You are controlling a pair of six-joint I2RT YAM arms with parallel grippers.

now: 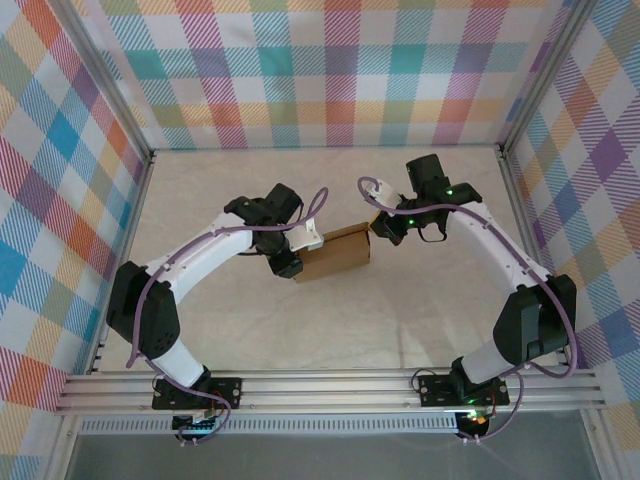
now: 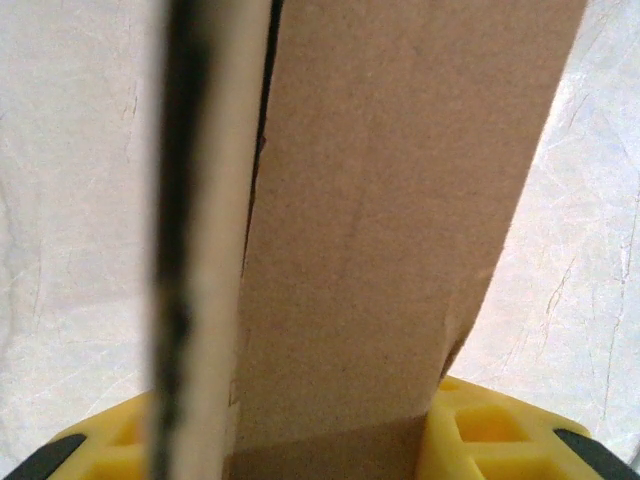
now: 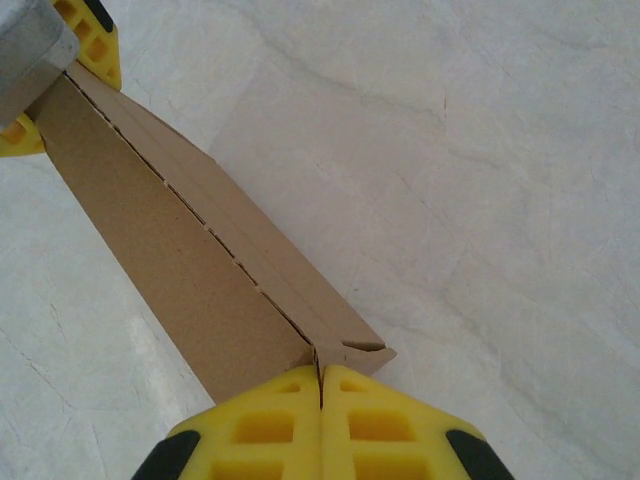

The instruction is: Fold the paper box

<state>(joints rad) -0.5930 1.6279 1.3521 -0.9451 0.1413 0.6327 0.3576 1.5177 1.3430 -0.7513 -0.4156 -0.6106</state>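
The paper box (image 1: 335,252) is a long, plain brown cardboard box held up above the middle of the table between both arms. My left gripper (image 1: 293,252) is shut on its left end. In the left wrist view the cardboard (image 2: 400,200) runs up from between the yellow fingers (image 2: 490,430). My right gripper (image 1: 379,228) is at the box's right end. In the right wrist view its yellow fingers (image 3: 270,430) are pressed together, tips against the box's near end (image 3: 345,350), where a small tab sticks out. The box (image 3: 190,250) runs away to the left gripper's fingers (image 3: 90,40).
The table (image 1: 330,330) is pale and marbled. Plaid walls stand on three sides, with metal frame posts (image 1: 140,150) at the corners and a rail (image 1: 330,385) along the near edge. A blurred pale strip (image 2: 215,200) runs beside the box in the left wrist view.
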